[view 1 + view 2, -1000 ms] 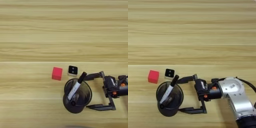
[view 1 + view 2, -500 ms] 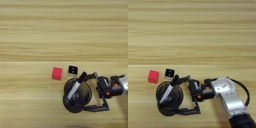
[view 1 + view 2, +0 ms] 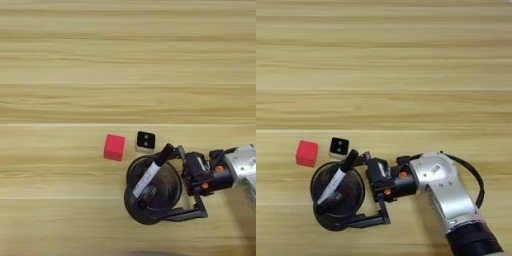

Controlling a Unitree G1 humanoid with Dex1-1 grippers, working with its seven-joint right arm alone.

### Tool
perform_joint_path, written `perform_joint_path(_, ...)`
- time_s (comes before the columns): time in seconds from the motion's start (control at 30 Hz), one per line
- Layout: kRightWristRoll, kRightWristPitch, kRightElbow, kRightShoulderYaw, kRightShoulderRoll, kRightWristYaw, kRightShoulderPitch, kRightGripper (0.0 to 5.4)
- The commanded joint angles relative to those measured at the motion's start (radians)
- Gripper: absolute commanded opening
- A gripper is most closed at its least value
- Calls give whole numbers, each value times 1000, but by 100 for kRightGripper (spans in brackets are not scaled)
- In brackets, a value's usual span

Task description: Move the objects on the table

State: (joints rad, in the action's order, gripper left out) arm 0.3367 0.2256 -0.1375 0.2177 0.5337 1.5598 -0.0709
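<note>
Right eye view: gripper (image 3: 358, 192) spread wide around the marker cup (image 3: 338, 194), not clamped yet. Red cube (image 3: 114, 147) and dotted white cube (image 3: 145, 142) look untouched, so most remains.

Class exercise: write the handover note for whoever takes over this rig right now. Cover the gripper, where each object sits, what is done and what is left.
Right gripper: open, its two black fingers straddling the dark cup from the right, one at the far rim, one at the near base; not closed on it.
Cup: upright near the front of the table, with the black-capped white marker leaning inside.
Red cube: just beyond the cup's left side, apart from it.
White cube: right of the red cube, two-dotted black face up, close to the cup's far rim.
Done: nothing visibly grasped yet.
Left: probably close on the cup; both cubes untouched.
</note>
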Motion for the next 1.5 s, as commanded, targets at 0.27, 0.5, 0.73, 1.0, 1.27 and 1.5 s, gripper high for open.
perform_joint_path(0.27,25,-3,16,-79,35,-64,-88,472)
perform_joint_path(0.5,51,-10,-4,-165,63,-75,-143,472)
perform_joint_path(0.73,61,-17,-102,-257,96,-102,-230,472)
perform_joint_path(1.0,54,3,-242,-325,129,-89,-307,472)
perform_joint_path(1.27,36,26,-350,-341,137,-77,-332,472)
perform_joint_path(1.5,0,57,-416,-321,123,-74,-337,472)
